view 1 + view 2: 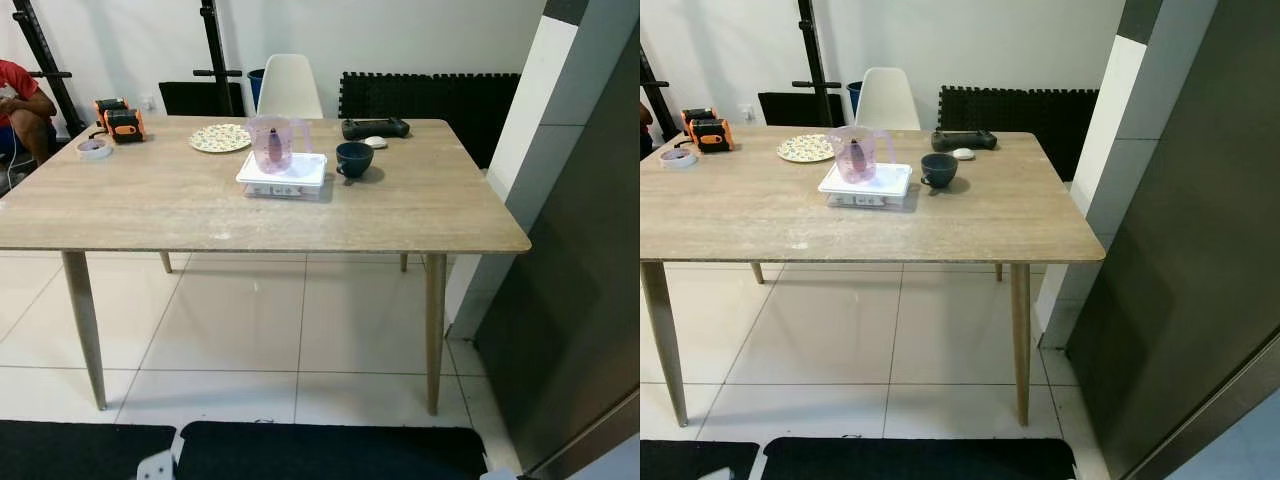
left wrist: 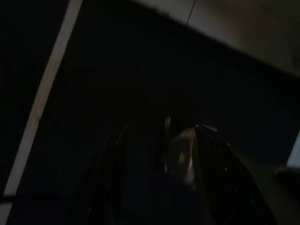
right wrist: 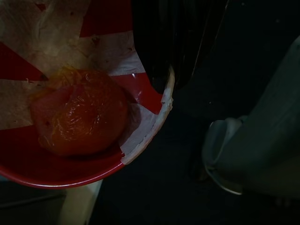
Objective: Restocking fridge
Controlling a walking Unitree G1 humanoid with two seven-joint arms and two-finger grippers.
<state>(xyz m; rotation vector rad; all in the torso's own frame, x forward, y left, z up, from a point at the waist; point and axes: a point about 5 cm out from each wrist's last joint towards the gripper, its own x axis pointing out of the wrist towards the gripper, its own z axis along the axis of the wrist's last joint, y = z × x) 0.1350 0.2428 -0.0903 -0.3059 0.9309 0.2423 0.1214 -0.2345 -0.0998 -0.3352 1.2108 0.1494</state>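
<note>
In the right wrist view a red and white bowl (image 3: 61, 168) sits close to the camera. It holds a round orange-red item wrapped in clear film (image 3: 79, 119). My right gripper (image 3: 161, 86) is clamped on the bowl's rim, one black finger (image 3: 159, 42) lying over the edge. The left wrist view is very dark, and my left gripper (image 2: 164, 159) is only a faint outline above a dark mat. A tall dark grey appliance front (image 1: 585, 280) stands at the right of the eye views.
A wooden table (image 1: 150, 215) stands ahead, carrying a pink clear jug (image 1: 273, 143) on a white lidded box (image 1: 283, 177), a dark cup (image 1: 353, 158), a patterned plate (image 1: 220, 137) and a black controller (image 1: 375, 127). A person (image 1: 20, 105) sits far left. Black mats (image 1: 320, 452) lie at my feet.
</note>
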